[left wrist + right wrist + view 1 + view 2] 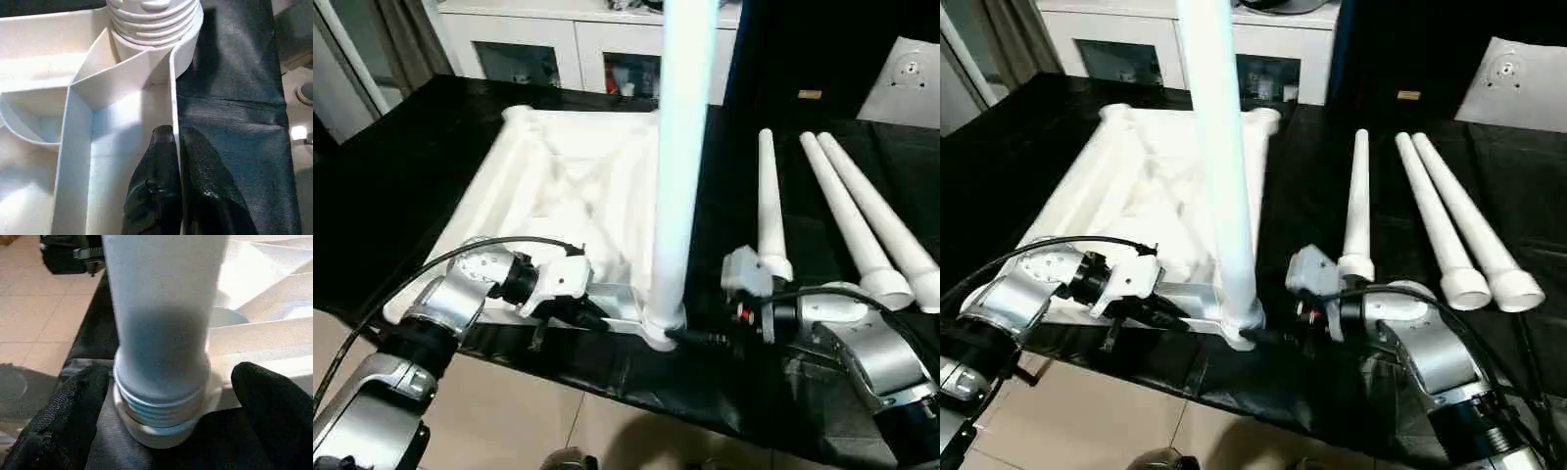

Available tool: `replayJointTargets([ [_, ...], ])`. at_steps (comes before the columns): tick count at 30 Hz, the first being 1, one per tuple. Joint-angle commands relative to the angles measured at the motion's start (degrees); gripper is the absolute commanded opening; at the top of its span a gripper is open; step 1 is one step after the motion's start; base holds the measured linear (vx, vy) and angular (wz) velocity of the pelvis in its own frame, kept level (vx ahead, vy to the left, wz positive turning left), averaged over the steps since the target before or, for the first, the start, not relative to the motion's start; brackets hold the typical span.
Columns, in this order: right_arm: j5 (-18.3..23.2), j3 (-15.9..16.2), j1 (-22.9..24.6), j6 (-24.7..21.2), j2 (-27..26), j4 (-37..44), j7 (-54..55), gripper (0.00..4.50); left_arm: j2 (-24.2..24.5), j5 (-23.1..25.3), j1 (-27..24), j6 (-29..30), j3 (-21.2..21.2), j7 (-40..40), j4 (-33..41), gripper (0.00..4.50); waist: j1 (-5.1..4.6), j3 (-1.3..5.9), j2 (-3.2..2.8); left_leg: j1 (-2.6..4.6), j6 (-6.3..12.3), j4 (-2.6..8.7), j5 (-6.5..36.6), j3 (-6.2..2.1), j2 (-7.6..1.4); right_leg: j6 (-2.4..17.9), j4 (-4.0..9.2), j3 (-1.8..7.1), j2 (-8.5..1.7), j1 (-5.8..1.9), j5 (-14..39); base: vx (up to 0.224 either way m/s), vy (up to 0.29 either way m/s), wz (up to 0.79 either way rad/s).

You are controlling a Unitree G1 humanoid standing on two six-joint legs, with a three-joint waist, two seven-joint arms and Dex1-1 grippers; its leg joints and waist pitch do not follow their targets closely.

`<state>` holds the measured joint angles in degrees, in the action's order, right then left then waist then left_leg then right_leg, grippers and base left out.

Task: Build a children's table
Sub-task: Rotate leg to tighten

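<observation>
Tabletop [558, 186] upside down on black worktop [411, 176], leg [677, 176] upright in near corner socket, threads partly exposed. Left end effector [177, 147] pinched shut on rim; right end effector [161, 396] wide open around leg base, gripping nothing. Risk: cross-threading, leg tipping unsupported.

The tabletop [563, 186] is plain white with a ribbed underside, and the upright leg [678, 157] in its corner socket is white too (tinged pale blue along its length), as are the three loose legs [862, 215] lying on the black cloth [411, 166]. Both forearms are silver, with the left gripper [176, 147] and the right gripper [161, 396] showing black fingers. The floor [34, 298] is beige tile, and the cabinet [558, 44] behind is white.
</observation>
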<state>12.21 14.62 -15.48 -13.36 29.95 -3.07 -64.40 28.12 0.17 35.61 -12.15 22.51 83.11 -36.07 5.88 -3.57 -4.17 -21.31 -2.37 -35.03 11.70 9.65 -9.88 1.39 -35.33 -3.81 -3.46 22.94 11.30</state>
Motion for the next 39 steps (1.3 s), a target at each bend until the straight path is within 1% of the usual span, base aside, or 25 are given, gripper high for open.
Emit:
replayJointTargets([
  [1, 0.52, 0.57, -0.71, -0.30, 0.33, -0.62, -0.92, 4.42, 0.05, 0.71, 1.55, -1.92, 0.43, 1.15, 0.14, 0.00, -0.09, 4.70, 0.96, 0.29, 4.82, 3.45, 3.50, -0.89, -3.36, 13.52, 3.28, 3.08, -5.12, -3.43, 3.82, 0.000, 0.000, 0.00],
  [6, 0.70, 1.17, -1.23, -0.92, -1.59, -1.50, -0.61, 4.42, -0.45, 1.04, 1.92, -3.18, 0.50, 0.83, -1.16, 0.00, -0.07, 4.66, 0.83, 0.25, 4.60, 3.46, 3.97, -0.90, -3.35, 13.44, 3.40, 3.01, -5.18, -3.41, 4.89, 0.000, 0.000, 0.00],
  [9, 1.16, 1.14, -1.42, -1.48, -2.43, -1.72, -0.23, 4.08, -0.55, 1.03, 2.01, -3.26, 0.60, 0.79, -1.25, 0.00, -0.01, 4.71, 0.79, 0.38, 4.48, 3.51, 3.84, -0.94, -3.49, 13.66, 3.30, 3.00, -5.08, -3.30, 4.43, 0.000, 0.000, 0.00],
  [12, 1.43, 1.02, -1.57, -1.72, -2.77, -1.99, -0.48, 3.97, -0.60, 1.18, 2.22, -3.82, 0.60, 0.94, -1.88, 0.00, 0.15, 4.75, 0.75, 0.38, 4.29, 3.46, 3.77, -0.93, -3.47, 13.70, 3.24, 3.06, -5.14, -3.35, 4.14, 0.000, 0.000, 0.00],
  [14, 1.65, 1.04, -1.63, -1.93, -2.86, -2.12, -0.65, 3.66, -0.60, 1.26, 2.30, -4.03, 0.60, 0.99, -2.17, 0.00, 0.28, 4.79, 0.85, 0.34, 4.36, 3.40, 3.42, -0.88, -3.39, 13.67, 3.20, 3.09, -5.16, -3.41, 3.49, 0.000, 0.000, 0.00],
  [16, 1.67, 0.95, -1.62, -2.04, -3.04, -2.23, -0.82, 3.65, -0.66, 1.22, 2.32, -4.10, 0.51, 0.96, -2.34, 0.00, 0.35, 4.79, 0.83, 0.33, 4.31, 3.40, 3.47, -0.89, -3.40, 13.63, 3.21, 3.07, -5.20, -3.40, 3.63, 0.000, 0.000, 0.00],
  [18, 1.74, 0.92, -1.60, -2.22, -3.13, -2.30, -0.86, 3.40, -0.74, 1.14, 2.34, -3.92, 0.38, 0.88, -2.41, 0.00, 0.38, 4.73, 0.90, 0.29, 4.10, 3.43, 3.75, -0.89, -3.39, 13.42, 3.28, 3.06, -5.21, -3.42, 4.38, 0.000, 0.000, 0.00],
  [19, 1.82, 0.89, -1.54, -2.30, -3.17, -2.27, -0.82, 3.40, -0.78, 1.04, 2.31, -3.75, 0.27, 0.82, -2.39, 0.00, 0.40, 4.77, 0.79, 0.32, 4.04, 3.43, 3.63, -0.93, -3.43, 13.37, 3.20, 3.05, -5.21, -3.41, 4.39, 0.000, 0.000, 0.00],
  [20, 1.97, 0.84, -1.44, -2.44, -3.25, -2.22, -0.75, 3.24, -0.85, 0.87, 2.25, -3.43, 0.07, 0.70, -2.35, 0.00, 0.41, 4.78, 0.81, 0.35, 4.06, 3.42, 3.55, -0.91, -3.44, 13.35, 3.22, 3.05, -5.17, -3.37, 4.28, 0.000, 0.000, 0.00],
  [22, 2.33, 0.74, -1.04, -2.77, -3.45, -1.97, -0.55, 3.12, -1.08, 0.52, 2.06, -2.71, -0.39, 0.16, -2.23, 0.00, 0.43, 4.83, 0.83, 0.34, 4.15, 3.37, 3.21, -0.89, -3.40, 13.50, 3.13, 3.06, -5.11, -3.38, 3.63, 0.000, 0.000, 0.00],
  [23, 2.73, 0.55, -0.53, -3.11, -3.75, -1.46, -0.15, 3.03, -1.26, 0.36, 1.83, -1.89, -0.88, -0.95, -1.90, 0.00, 0.44, 4.81, 0.65, 0.38, 4.15, 3.35, 3.43, -0.86, -3.46, 13.67, 3.19, 3.07, -5.17, -3.33, 3.51, 0.000, 0.000, 0.00],
  [24, 2.97, 0.39, -0.24, -3.33, -3.98, -1.17, 0.24, 2.95, -1.37, 0.31, 1.70, -1.46, -1.13, -1.60, -1.71, 0.00, 0.49, 4.77, 0.70, 0.37, 4.11, 3.39, 3.59, -0.91, -3.46, 13.67, 3.21, 3.06, -5.19, -3.34, 3.73, 0.000, 0.000, 0.00],
  [26, 3.51, -0.48, 1.26, -4.04, -5.62, 0.19, 3.28, 2.89, -1.89, 0.25, 0.92, 1.05, -2.51, -5.53, -0.23, 0.00, 0.54, 4.66, 0.66, 0.39, 3.88, 3.46, 4.24, -0.93, -3.52, 13.57, 3.32, 3.06, -5.26, -3.26, 4.67, 0.000, 0.000, 0.00],
  [27, 3.51, -0.48, 1.26, -4.04, -5.62, 0.19, 3.28, 2.81, -1.89, 0.25, 0.92, 1.05, -2.51, -5.53, -0.23, 0.00, 0.44, 4.61, 0.75, 0.39, 3.35, 3.58, 4.65, -1.00, -3.51, 13.45, 3.34, 3.02, -5.20, -3.31, 5.48, 0.000, 0.000, 0.00],
  [29, 2.82, -1.27, 2.52, -4.49, -7.85, 1.04, 7.85, 2.78, -2.30, 0.62, 0.02, 3.72, -3.76, -9.75, 1.72, 0.00, 0.13, 4.33, 0.68, 0.44, 2.38, 3.80, 6.38, -1.03, -3.51, 12.69, 3.76, 3.12, -5.26, -3.21, 8.74, 0.000, 0.000, 0.00],
  [30, 1.33, -2.29, 3.70, -4.73, -11.76, 1.31, 15.03, 2.75, -3.11, 1.13, -1.36, 8.52, -5.47, -15.44, 4.74, 0.00, -0.17, 4.18, 0.57, 0.48, 1.55, 4.01, 6.89, -1.12, -3.69, 12.47, 3.76, 3.24, -5.42, -3.09, 9.88, 0.000, 0.000, 0.00],
  [31, 1.33, -2.29, 3.70, -4.73, -11.76, 1.31, 15.03, 2.74, -3.11, 1.13, -1.36, 8.52, -5.47, -15.44, 4.74, 0.00, -0.33, 4.07, 0.64, 0.43, 1.39, 4.00, 7.23, -1.08, -3.40, 12.22, 4.05, 3.10, -5.27, -2.98, 11.15, 0.000, 0.000, 0.00],
  [32, -0.02, -2.93, 4.23, -4.65, -14.94, 0.78, 20.44, 2.73, -4.34, 0.77, -2.56, 12.12, -6.88, -19.01, 7.80, 0.00, -0.53, 4.02, 0.79, 0.55, 0.98, 4.11, 7.75, -1.08, -3.29, 11.82, 4.22, 3.10, -5.24, -2.99, 12.59, 0.000, 0.000, 0.00],
  [33, -0.76, -3.05, 4.36, -4.57, -16.14, 0.40, 22.60, 2.72, -4.92, 0.71, -3.05, 13.72, -7.42, -20.50, 9.17, 0.00, -1.08, 3.98, 0.82, 0.27, 0.26, 4.24, 7.62, -1.18, -3.21, 11.39, 4.10, 3.12, -5.28, -3.19, 13.51, 0.000, 0.000, 0.00],
  [34, -2.29, -3.27, 4.53, -4.32, -18.67, -0.55, 27.06, 2.72, -6.24, 1.00, -4.06, 16.89, -8.44, -23.91, 11.94, 0.00, -1.34, 3.94, 0.80, 0.22, 0.18, 4.26, 7.75, -1.22, -3.03, 11.04, 4.24, 3.01, -5.13, -3.17, 14.19, 0.000, 0.000, 0.00],
  [35, -3.54, -3.57, 4.65, -4.01, -21.18, -1.43, 31.17, 2.72, -7.50, 2.02, -4.98, 19.76, -9.20, -27.69, 14.32, 0.00, -2.23, 3.96, 0.76, 0.19, 0.18, 4.14, 7.25, -1.14, -2.89, 10.99, 4.36, 3.10, -5.04, -3.09, 13.80, 0.000, 0.000, 0.00],
  [36, -3.89, -4.43, 4.59, -4.67, -23.76, -2.17, 35.03, 2.72, -8.44, 3.08, -5.65, 21.52, -9.43, -30.20, 15.90, 0.00, -2.51, 4.00, 0.79, 0.23, 0.26, 4.08, 7.23, -1.10, -2.87, 11.02, 4.40, 3.12, -5.06, -3.13, 13.71, 0.000, 0.000, 0.00],
  [37, -3.99, -5.02, 4.53, -5.21, -25.32, -2.61, 37.36, 2.72, -9.52, 3.82, -6.16, 23.01, -9.68, -32.39, 17.10, 0.00, -2.95, 3.94, 0.73, 0.08, 0.68, 4.10, 6.77, -1.11, -2.79, 11.03, 4.48, 3.16, -4.99, -3.09, 13.43, 0.000, 0.000, 0.00],
  [38, -3.99, -5.02, 4.53, -5.21, -25.32, -2.61, 37.36, 2.72, -9.52, 3.82, -6.16, 23.01, -9.68, -32.39, 17.10, 0.00, -3.08, 4.02, 0.68, 0.14, 1.03, 3.99, 6.59, -1.13, -2.60, 10.56, 4.62, 3.07, -4.84, -3.14, 13.67, 0.000, 0.000, 0.00],
  [39, -4.26, -6.29, 4.11, -6.19, -28.00, -3.77, 41.93, 2.72, -13.16, 4.58, -6.74, 26.26, -10.74, -38.30, 19.10, 0.00, -3.12, 4.04, 1.04, 0.11, 1.30, 4.01, 6.31, -1.09, -2.63, 10.54, 4.57, 3.12, -4.79, -3.25, 13.04, 0.000, 0.000, 0.00],
])
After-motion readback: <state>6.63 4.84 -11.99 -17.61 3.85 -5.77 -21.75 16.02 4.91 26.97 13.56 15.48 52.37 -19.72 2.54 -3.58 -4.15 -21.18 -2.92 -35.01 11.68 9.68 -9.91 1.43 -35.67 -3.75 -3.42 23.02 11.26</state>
